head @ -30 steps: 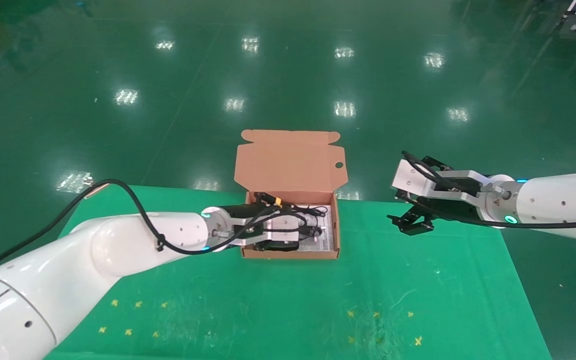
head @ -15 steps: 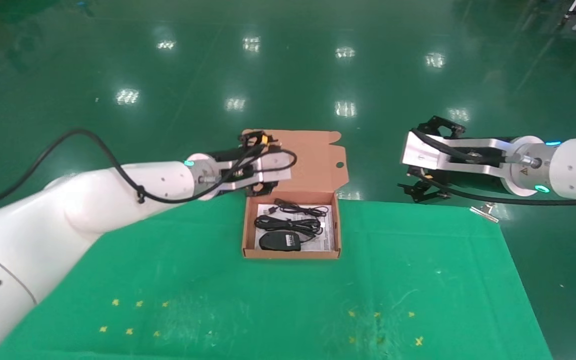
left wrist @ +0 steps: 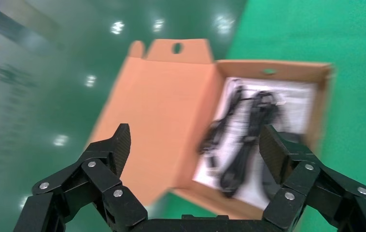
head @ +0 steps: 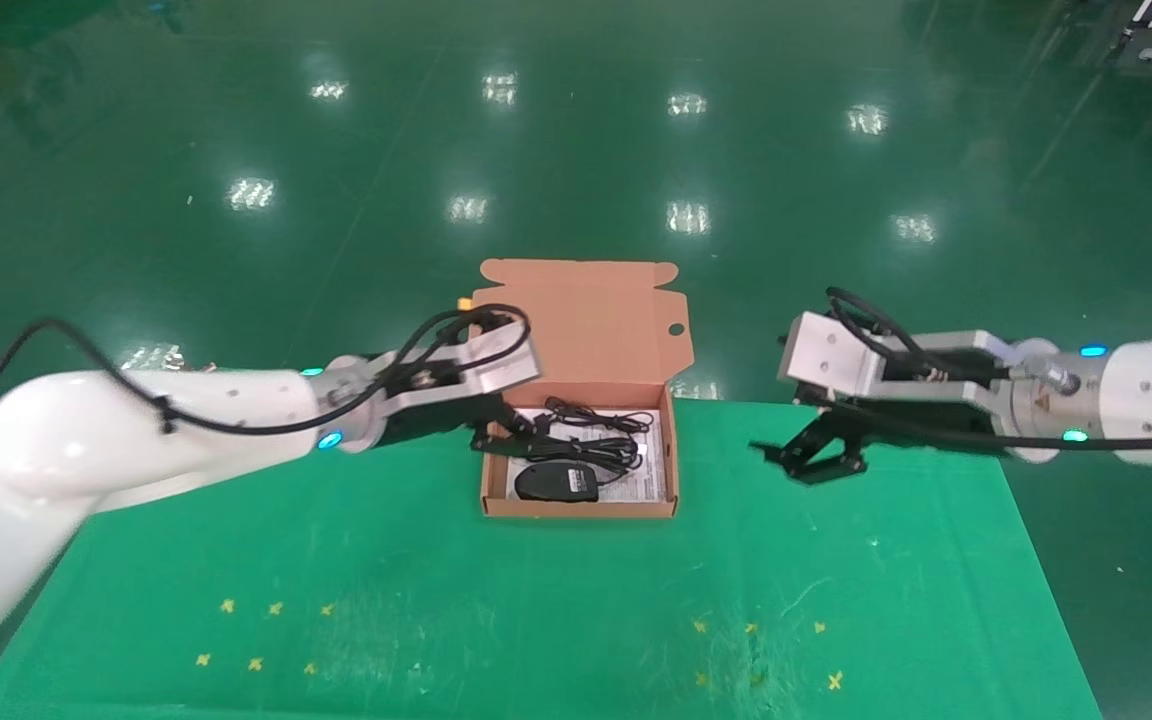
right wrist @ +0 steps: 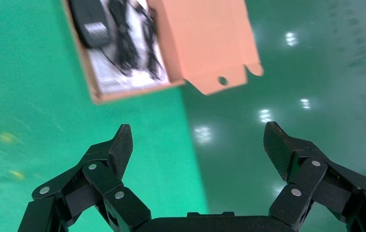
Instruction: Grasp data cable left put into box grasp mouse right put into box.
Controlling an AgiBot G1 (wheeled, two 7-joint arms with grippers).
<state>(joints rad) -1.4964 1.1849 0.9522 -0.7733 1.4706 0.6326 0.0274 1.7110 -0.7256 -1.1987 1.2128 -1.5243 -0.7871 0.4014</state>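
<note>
The orange-brown box (head: 581, 508) stands open at the middle of the green mat's back edge, its lid (head: 576, 320) upright at the back. The black mouse (head: 558, 482) lies in the box's front left. The looped data cable (head: 588, 447) lies behind it on the white sheet. My left gripper (head: 506, 436) is open and empty high above the box's left side. The left wrist view shows the cable (left wrist: 248, 140) beyond my left gripper (left wrist: 195, 150). My right gripper (head: 806, 460) is open and empty over the mat, right of the box. The right wrist view shows my right gripper (right wrist: 198, 145), the mouse (right wrist: 88, 21) and the cable (right wrist: 125, 43).
The green mat (head: 556, 610) covers the table, with small yellow cross marks near its front. Shiny green floor (head: 576, 150) lies beyond the table's far edge, just behind the box. The thin data cable (head: 601, 415) lies at the back of the box.
My left gripper rose out of the box to the lid, then moved high above the box's left side, empty. My right gripper rose. Mouse and cable stayed in the box.
</note>
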